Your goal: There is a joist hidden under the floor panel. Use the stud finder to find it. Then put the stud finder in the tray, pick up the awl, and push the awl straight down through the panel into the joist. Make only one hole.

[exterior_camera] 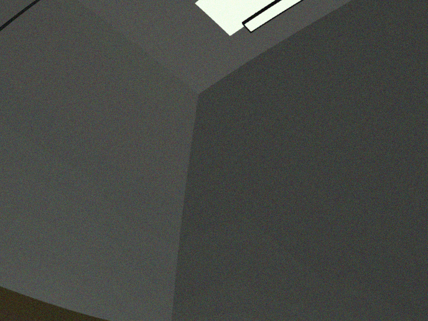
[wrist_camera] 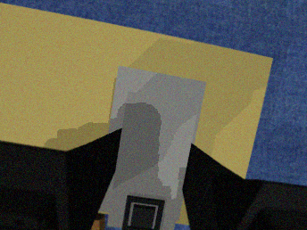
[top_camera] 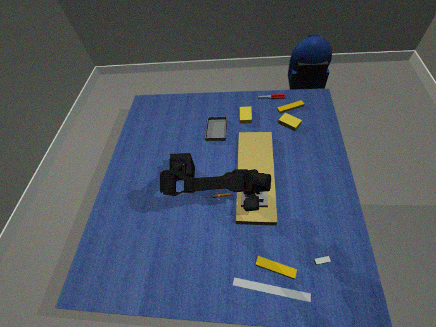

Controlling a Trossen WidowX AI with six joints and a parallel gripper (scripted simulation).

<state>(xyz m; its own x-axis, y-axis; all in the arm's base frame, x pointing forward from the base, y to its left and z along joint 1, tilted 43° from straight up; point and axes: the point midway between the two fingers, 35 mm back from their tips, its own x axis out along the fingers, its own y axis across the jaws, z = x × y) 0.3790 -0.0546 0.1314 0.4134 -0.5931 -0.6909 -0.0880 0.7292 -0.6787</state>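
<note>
My gripper (top_camera: 254,201) (wrist_camera: 152,137) is shut on the grey stud finder (top_camera: 263,200) (wrist_camera: 161,111) and holds it flat over the near part of the tan floor panel (top_camera: 255,147) (wrist_camera: 53,80). The stud finder has a small square window (wrist_camera: 144,215) at its near end. The orange awl (top_camera: 222,194) lies on the blue mat just left of the panel, under my forearm. The grey tray (top_camera: 215,128) stands left of the panel's far end. The exterior view shows only walls and a ceiling light.
Yellow blocks (top_camera: 245,113) (top_camera: 289,120) (top_camera: 290,106) and a red-handled screwdriver (top_camera: 272,96) lie beyond the panel. A blue helmet-like object (top_camera: 310,63) stands at the mat's far edge. A yellow bar (top_camera: 275,267), a long grey strip (top_camera: 270,289) and a small white piece (top_camera: 322,260) lie near the front.
</note>
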